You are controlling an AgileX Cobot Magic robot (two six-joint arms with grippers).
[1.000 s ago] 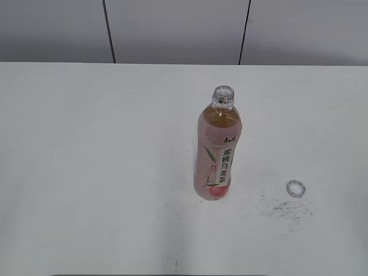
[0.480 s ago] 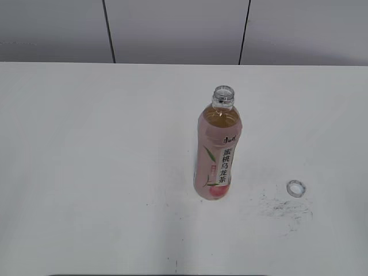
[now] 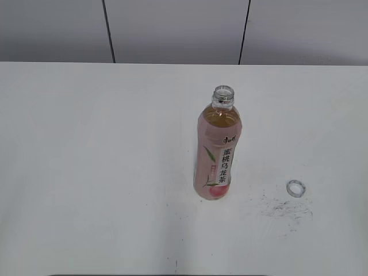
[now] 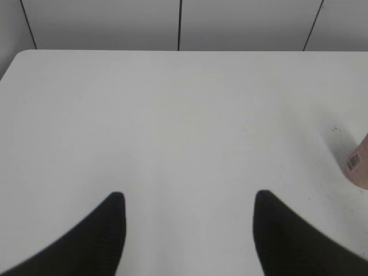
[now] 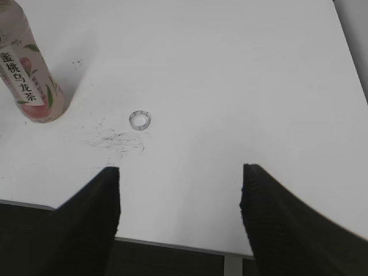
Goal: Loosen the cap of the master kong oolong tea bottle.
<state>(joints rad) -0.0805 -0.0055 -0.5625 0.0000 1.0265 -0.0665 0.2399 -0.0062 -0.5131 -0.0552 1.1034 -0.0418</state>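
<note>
The master kong oolong tea bottle (image 3: 218,150) stands upright near the middle of the white table, its pink-and-white label facing me and its neck bare and open. The cap (image 3: 295,188), a small whitish round piece, lies on the table to the bottle's right, apart from it. The right wrist view shows the bottle (image 5: 29,75) at top left and the cap (image 5: 140,119) ahead of my right gripper (image 5: 179,172), which is open and empty over the table's front edge. My left gripper (image 4: 188,198) is open and empty above bare table, with a sliver of the bottle (image 4: 359,164) at the right edge. Neither gripper appears in the exterior view.
Dark scuff marks (image 3: 284,208) smear the table just in front of the cap. The table's front edge (image 5: 172,244) runs under my right gripper. A grey panelled wall (image 3: 172,29) stands behind the table's far edge.
</note>
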